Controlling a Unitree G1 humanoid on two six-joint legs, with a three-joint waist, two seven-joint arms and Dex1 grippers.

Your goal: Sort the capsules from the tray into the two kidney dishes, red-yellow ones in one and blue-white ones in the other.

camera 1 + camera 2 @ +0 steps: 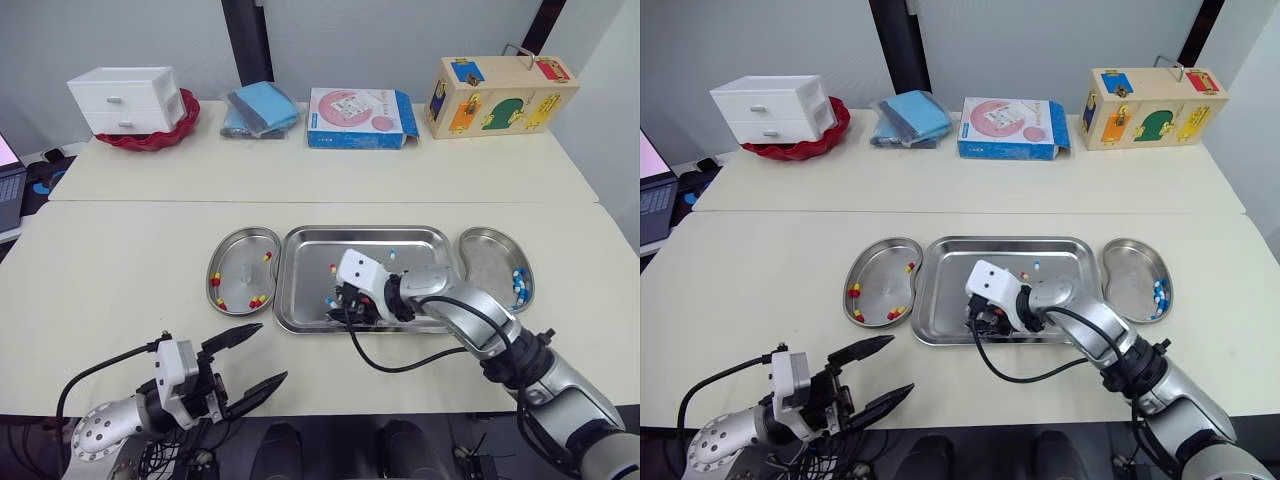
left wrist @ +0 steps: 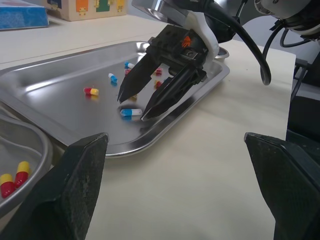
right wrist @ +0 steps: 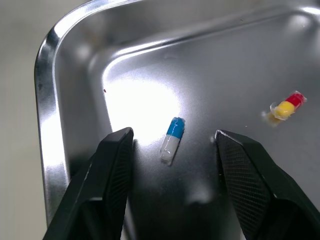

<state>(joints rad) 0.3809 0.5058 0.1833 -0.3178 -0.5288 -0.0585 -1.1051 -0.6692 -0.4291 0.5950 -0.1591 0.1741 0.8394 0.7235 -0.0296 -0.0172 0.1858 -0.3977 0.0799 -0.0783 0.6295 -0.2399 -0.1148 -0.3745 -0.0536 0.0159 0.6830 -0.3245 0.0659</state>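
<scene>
Reading from my left, the left tool (image 1: 274, 350) hangs released above the desk (image 1: 120, 290) edge, well apart from the work. The left kidney dish (image 1: 238, 262) holds red-yellow capsules (image 1: 258, 300). Near the front left corner of the tray (image 1: 310, 270) the right tool (image 2: 131, 107) stands released astride a blue-white capsule (image 3: 171, 140). Its long axis runs along the fingers (image 3: 107, 190), so I judge closing will pinch its sides. The right kidney dish (image 1: 490, 260) lies nearer this arm.

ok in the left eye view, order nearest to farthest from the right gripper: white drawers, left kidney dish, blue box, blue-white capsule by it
1. blue-white capsule, in tray at the right gripper
2. left kidney dish, left of tray
3. blue box, back middle
4. white drawers, back left
</scene>
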